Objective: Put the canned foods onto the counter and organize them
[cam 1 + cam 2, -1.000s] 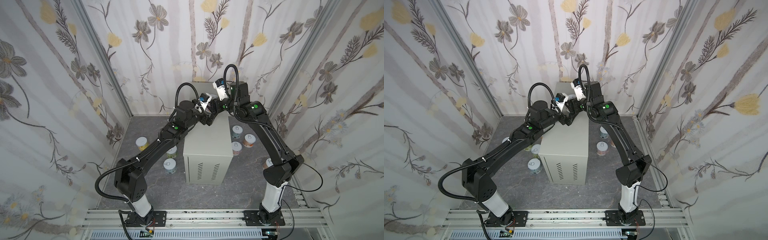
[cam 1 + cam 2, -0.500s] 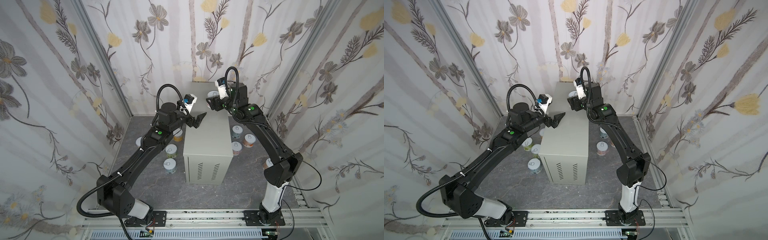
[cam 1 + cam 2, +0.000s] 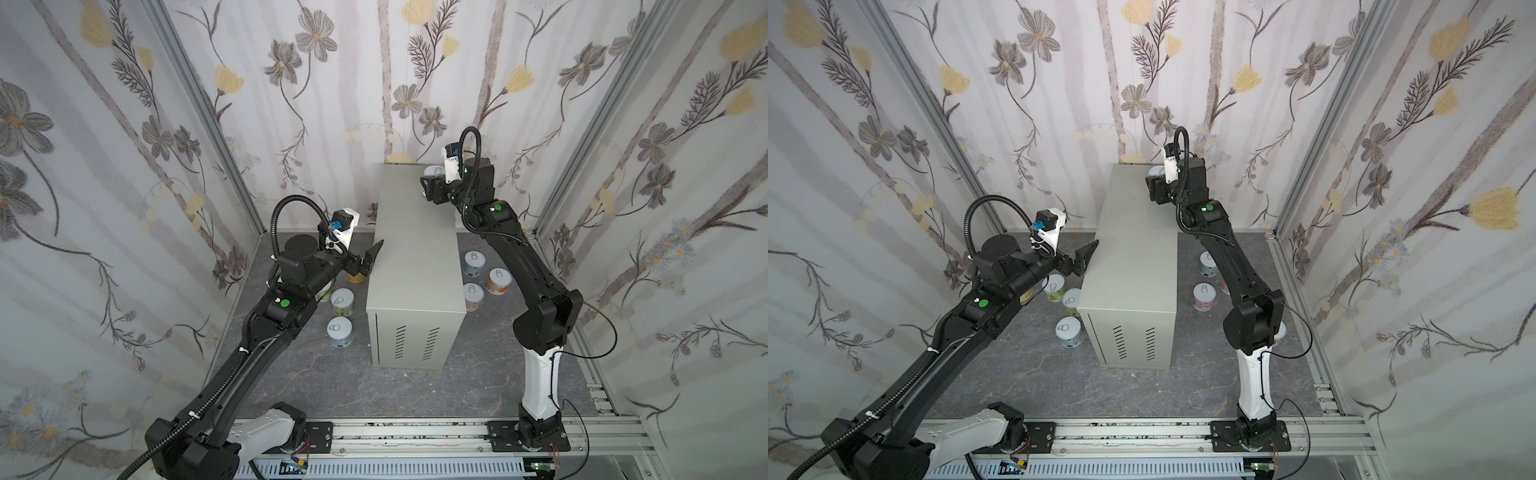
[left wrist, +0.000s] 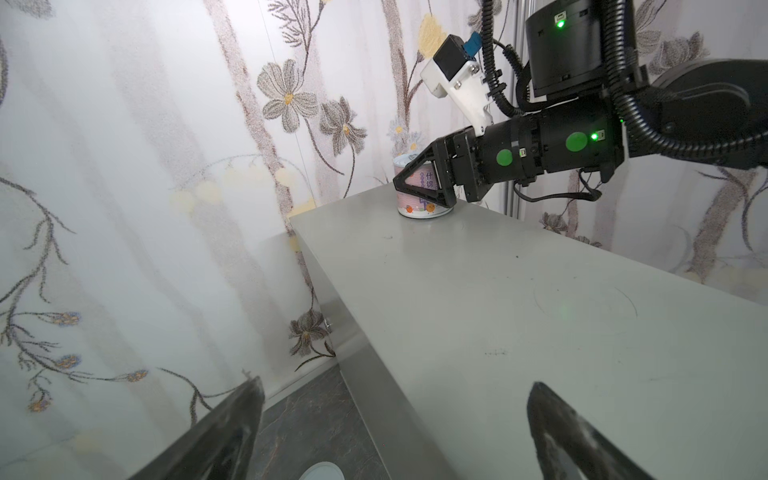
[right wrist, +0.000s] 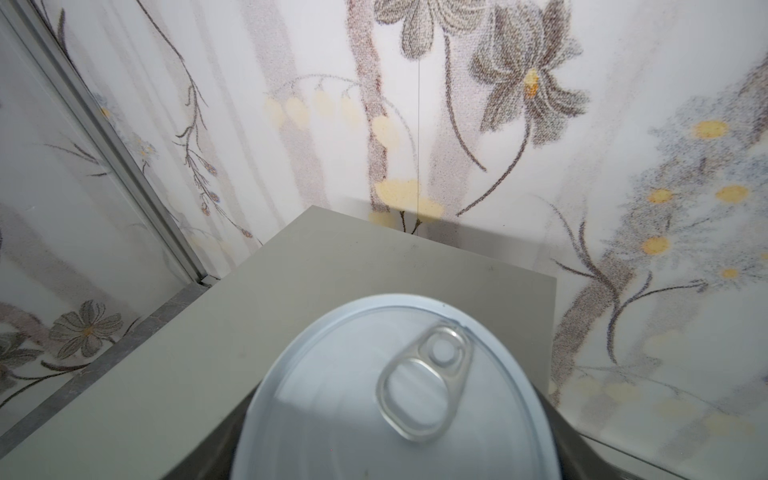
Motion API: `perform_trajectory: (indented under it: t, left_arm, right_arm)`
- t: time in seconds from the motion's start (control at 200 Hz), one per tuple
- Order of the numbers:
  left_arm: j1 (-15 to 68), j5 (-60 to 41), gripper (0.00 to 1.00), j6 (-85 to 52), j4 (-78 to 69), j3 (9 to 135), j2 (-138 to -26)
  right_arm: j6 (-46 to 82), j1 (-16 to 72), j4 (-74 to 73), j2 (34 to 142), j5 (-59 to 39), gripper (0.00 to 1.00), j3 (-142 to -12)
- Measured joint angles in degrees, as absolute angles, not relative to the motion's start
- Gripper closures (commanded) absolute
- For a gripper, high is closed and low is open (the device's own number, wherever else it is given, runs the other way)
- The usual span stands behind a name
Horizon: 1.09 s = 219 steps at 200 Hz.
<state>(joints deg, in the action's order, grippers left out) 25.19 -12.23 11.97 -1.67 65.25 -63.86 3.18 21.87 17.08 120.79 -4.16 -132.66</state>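
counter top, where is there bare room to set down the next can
Bare: the counter top from the held can at its far right corner, in the right gripper, to the near edge. The open left gripper hangs at its left edge. Crowded: floor cans on both sides.

Robot arms [image 3: 249, 353]: two are working.
Cabinet [image 3: 415, 249]: one is standing.
Cans [image 3: 339, 328]: ten are showing, a few half hidden behind the arms.
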Motion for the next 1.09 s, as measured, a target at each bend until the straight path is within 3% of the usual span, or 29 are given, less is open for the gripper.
perform_trajectory:
  t: [0.33,1.094]
  left_arm:
    - [25.04,-10.11,0.0,10.57,-0.21,62.13,-62.37]
    - [24.91,-8.16,0.0,9.54,-2.31,61.25,-63.13]
  right_arm:
    - [3.09,21.1,12.8,127.07,-4.1,0.45,-138.32]
    - [1.02,21.37,8.88,129.08,-4.08,0.45,-138.43]
